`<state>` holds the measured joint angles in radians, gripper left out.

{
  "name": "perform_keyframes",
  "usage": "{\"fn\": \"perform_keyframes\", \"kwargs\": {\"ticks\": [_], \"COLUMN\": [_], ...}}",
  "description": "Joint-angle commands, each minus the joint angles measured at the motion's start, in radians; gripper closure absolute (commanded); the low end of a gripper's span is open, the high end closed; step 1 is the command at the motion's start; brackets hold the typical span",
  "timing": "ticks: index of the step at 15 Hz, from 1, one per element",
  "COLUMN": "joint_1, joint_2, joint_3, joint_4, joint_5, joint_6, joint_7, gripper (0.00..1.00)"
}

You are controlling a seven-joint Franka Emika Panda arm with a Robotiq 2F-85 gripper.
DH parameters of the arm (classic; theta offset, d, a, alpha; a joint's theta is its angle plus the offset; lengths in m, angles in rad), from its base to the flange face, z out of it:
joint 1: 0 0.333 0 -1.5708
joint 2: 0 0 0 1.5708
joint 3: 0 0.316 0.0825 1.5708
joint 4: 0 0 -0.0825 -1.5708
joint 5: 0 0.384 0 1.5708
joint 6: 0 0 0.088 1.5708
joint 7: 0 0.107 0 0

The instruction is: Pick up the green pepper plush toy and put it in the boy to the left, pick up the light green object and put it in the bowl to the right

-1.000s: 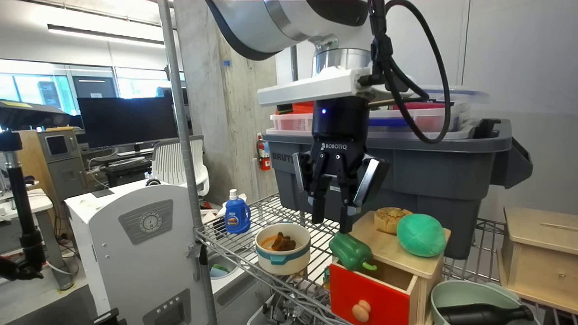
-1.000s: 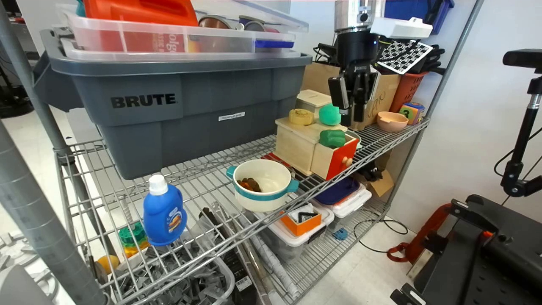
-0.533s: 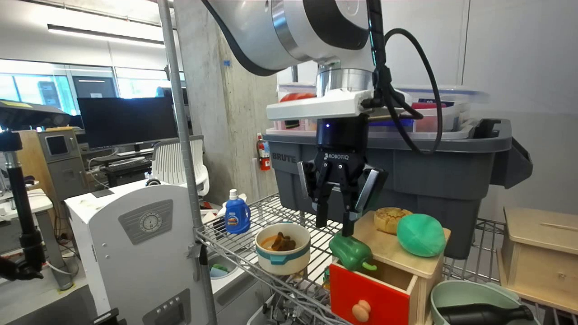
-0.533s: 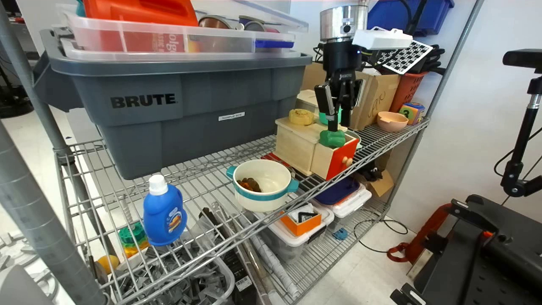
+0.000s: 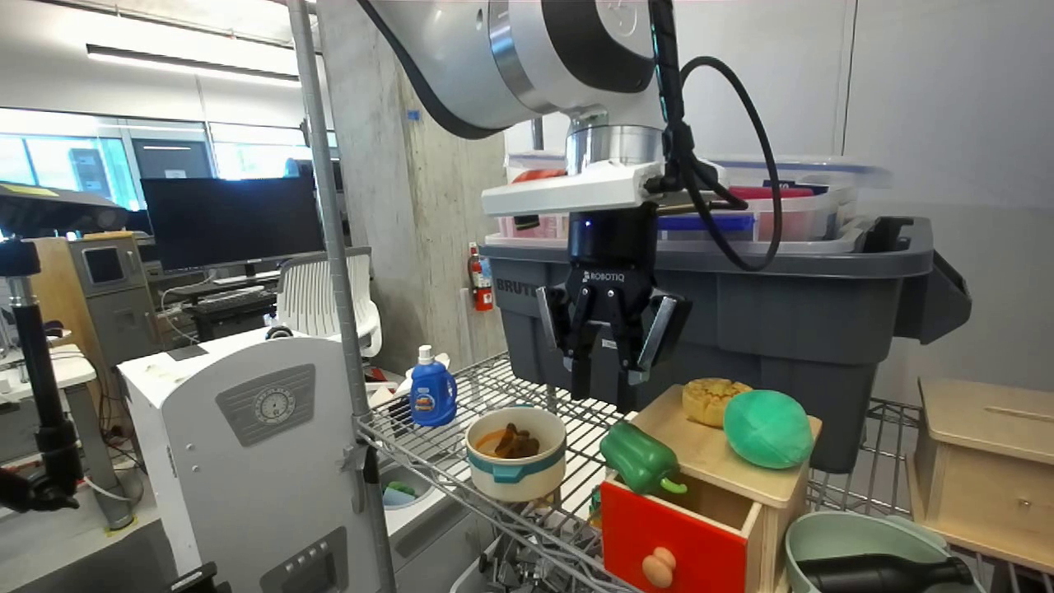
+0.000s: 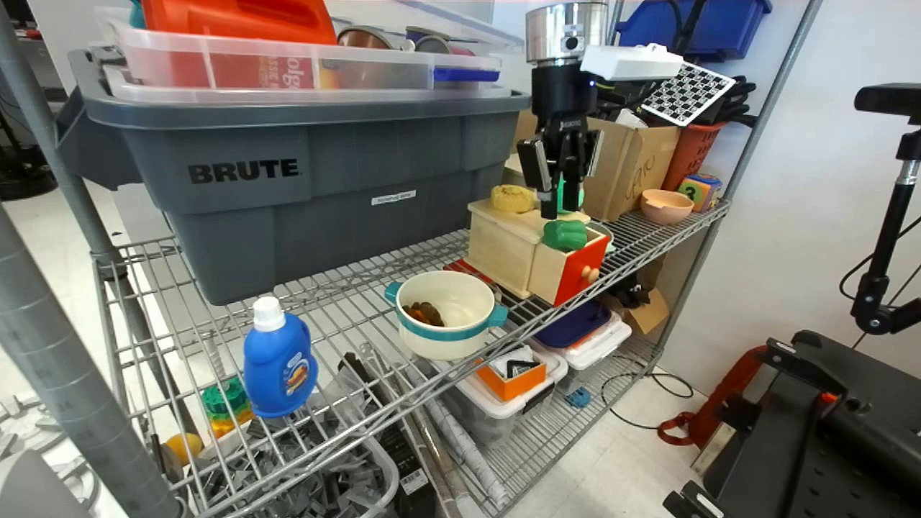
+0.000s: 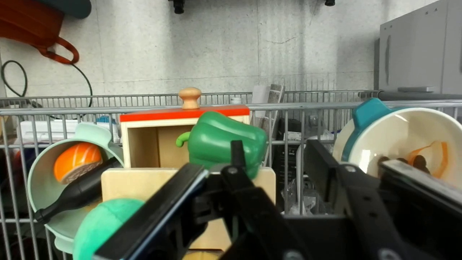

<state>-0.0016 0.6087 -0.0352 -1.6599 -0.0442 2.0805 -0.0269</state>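
Green pepper plush toy point(image 5: 639, 458) is lying tilted over a side wall of the pulled-out, red-fronted drawer point(image 5: 687, 535), just beside the front edge of the wooden box point(image 5: 696, 442), its stem hanging over the drawer's opening. The gripper point(image 5: 603, 394) is hovering clear of it, jaws parted partway and holding nothing, the gap sitting off towards the white bowl point(image 5: 527, 489).

Neither transfer is looking done: the pepper is awaiting its trip to, presumably, that white bowl near the wire shelf's point(image 7: 303, 106) front edge, while the light green object point(image 5: 767, 429) is resting on the box top, at the edge away from the white bowl.

ROBOTIQ is showing on the gripper, and BRUTE is standing out on the grey tote point(image 6: 331, 194) in both exterior views. A toy block point(image 6: 694, 193) is showing a 3; a red pack point(image 6: 291, 73) is giving only "olg" legibly. The tote's white label point(image 6: 393, 197) and the handwriting on the cardboard box point(image 6: 626, 155) are defying reading.
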Motion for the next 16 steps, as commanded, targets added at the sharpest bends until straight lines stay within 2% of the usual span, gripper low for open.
{"fn": "perform_keyframes", "kwargs": {"ticks": [1, 16], "joint_1": [0.007, 0.0], "joint_2": [-0.002, 0.02], "joint_3": [0.002, 0.029], "joint_4": [0.016, 0.021], "joint_5": [-0.017, 0.0], "joint_6": [-0.016, -0.023], "joint_7": [0.016, -0.025], "gripper": [0.77, 0.77]}}
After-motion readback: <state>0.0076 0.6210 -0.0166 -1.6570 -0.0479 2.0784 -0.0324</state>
